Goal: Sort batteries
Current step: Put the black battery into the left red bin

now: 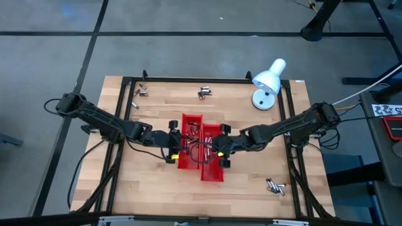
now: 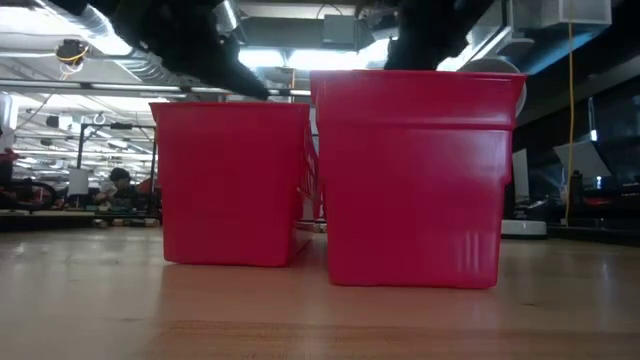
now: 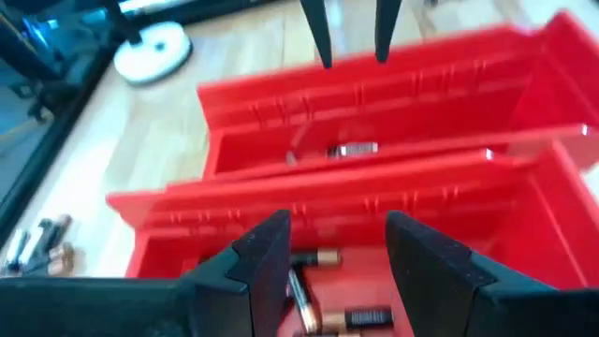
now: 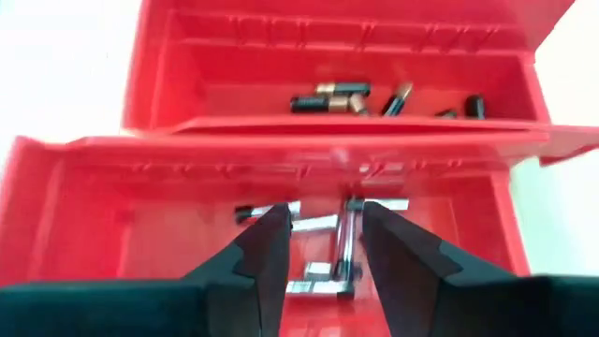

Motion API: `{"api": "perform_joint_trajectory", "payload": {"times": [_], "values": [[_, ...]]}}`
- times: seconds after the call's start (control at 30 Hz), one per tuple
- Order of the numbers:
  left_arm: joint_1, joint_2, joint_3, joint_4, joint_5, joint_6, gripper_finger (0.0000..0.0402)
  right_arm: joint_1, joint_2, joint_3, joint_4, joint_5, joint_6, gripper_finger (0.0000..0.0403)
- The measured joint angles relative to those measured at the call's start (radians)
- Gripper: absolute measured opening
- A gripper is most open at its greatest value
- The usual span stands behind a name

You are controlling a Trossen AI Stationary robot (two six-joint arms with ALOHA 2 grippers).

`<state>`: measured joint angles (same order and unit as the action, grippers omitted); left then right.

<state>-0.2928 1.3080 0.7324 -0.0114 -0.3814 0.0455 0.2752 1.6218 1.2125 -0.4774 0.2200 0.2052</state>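
Observation:
Two red trays stand side by side mid-table, the left tray (image 1: 190, 139) and the right tray (image 1: 212, 157). My left gripper (image 1: 173, 145) (image 3: 337, 262) is open over the left tray (image 3: 187, 234), which holds dark, copper-ended batteries (image 3: 318, 257). My right gripper (image 1: 221, 148) (image 4: 323, 248) is open over the right tray (image 4: 84, 225), where silvery batteries (image 4: 314, 222) lie on the floor. The dark batteries (image 4: 337, 94) also show in the right wrist view. Neither gripper holds anything. In the low view, both trays (image 2: 235, 180) (image 2: 415, 180) hide their contents.
Loose batteries lie on the table in three small groups: far left (image 1: 141, 92), far middle (image 1: 204, 93) and near right (image 1: 275, 186). A white lamp (image 1: 267, 83) stands at the far right. A black frame (image 1: 188, 80) runs around the tabletop. People and desks show in the room behind.

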Motion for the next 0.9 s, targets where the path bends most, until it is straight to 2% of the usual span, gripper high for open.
{"api": "perform_joint_trajectory", "payload": {"times": [0.13, 0.27, 0.37, 0.5, 0.77, 0.9], "values": [[0.0, 0.0, -0.007, 0.098, 0.002, 0.032, 0.0166, 0.018, -0.001, 0.099, -0.227, -0.053, 0.072, 0.014], [-0.004, 0.001, -0.007, 0.183, 0.031, 0.095, 0.0166, 0.09, -0.002, 0.159, -0.411, -0.044, 0.182, 0.014], [-0.001, 0.001, -0.007, 0.202, 0.049, 0.119, 0.0166, 0.17, -0.015, 0.164, -0.496, -0.002, 0.307, 0.014], [0.0, 0.001, -0.007, 0.212, 0.049, 0.118, 0.0166, 0.31, -0.021, 0.166, -0.59, 0.067, 0.559, 0.014], [0.002, 0.001, -0.007, 0.234, 0.049, 0.126, 0.0166, 0.566, -0.022, 0.098, -0.614, 0.085, 1.063, 0.0141], [0.002, 0.001, -0.007, 0.267, 0.049, 0.119, 0.0166, 0.68, -0.022, 0.031, -0.548, 0.058, 1.213, 0.0141]]}}
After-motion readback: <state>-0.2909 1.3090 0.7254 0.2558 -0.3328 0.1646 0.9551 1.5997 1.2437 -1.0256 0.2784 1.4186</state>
